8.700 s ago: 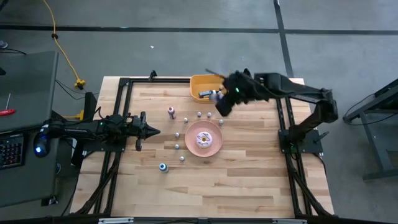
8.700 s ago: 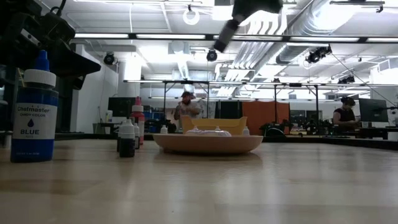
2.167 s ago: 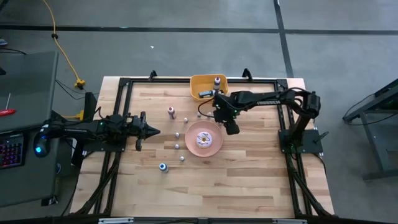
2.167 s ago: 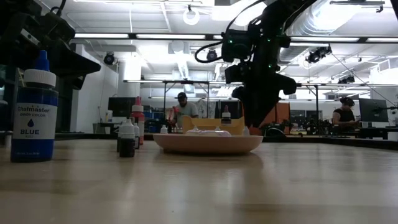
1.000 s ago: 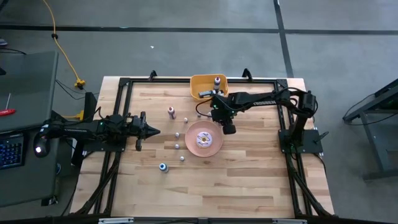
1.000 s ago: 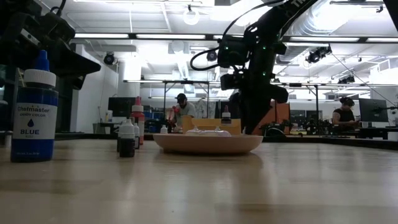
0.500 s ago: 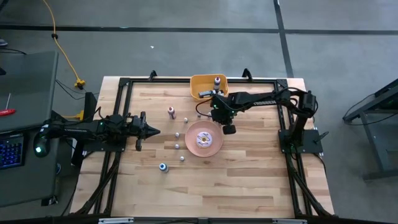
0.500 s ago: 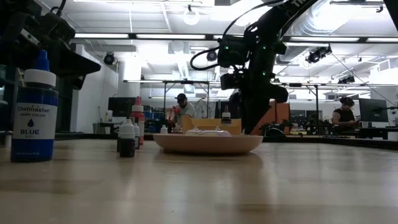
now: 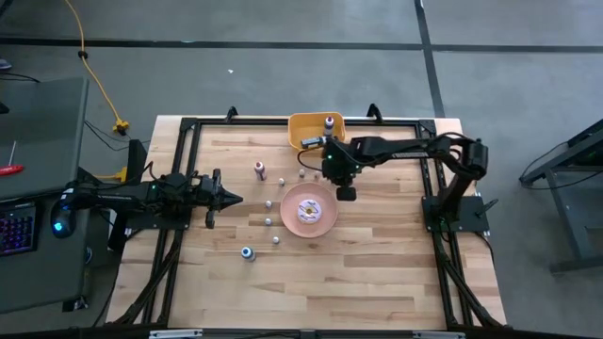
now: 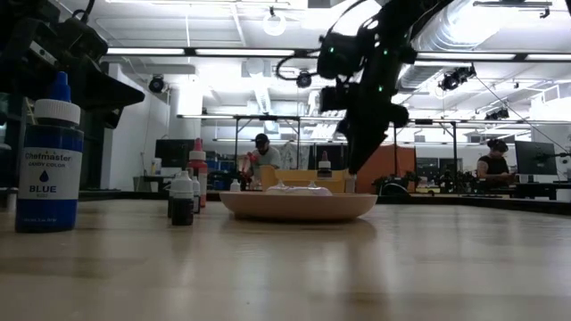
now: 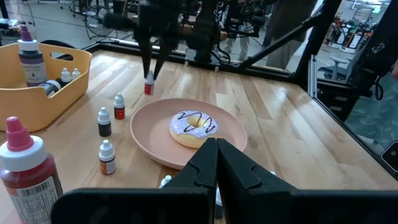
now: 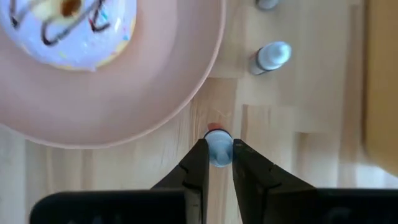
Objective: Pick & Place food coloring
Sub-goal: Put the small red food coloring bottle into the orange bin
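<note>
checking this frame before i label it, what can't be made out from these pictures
- Whether the small bottle between the right gripper fingers has left the table: the right wrist view looks straight down, and in the low view the plate hides its base.
- That bottle's label: too small in the left wrist view.
- All that lies in the orange bin: its wall hides the bottom, and the right arm crosses it in the high view.
- The left gripper fingers: too small from above.

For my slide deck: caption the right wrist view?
Right pincer shut on a small red bottle beside the pink plate.
</note>
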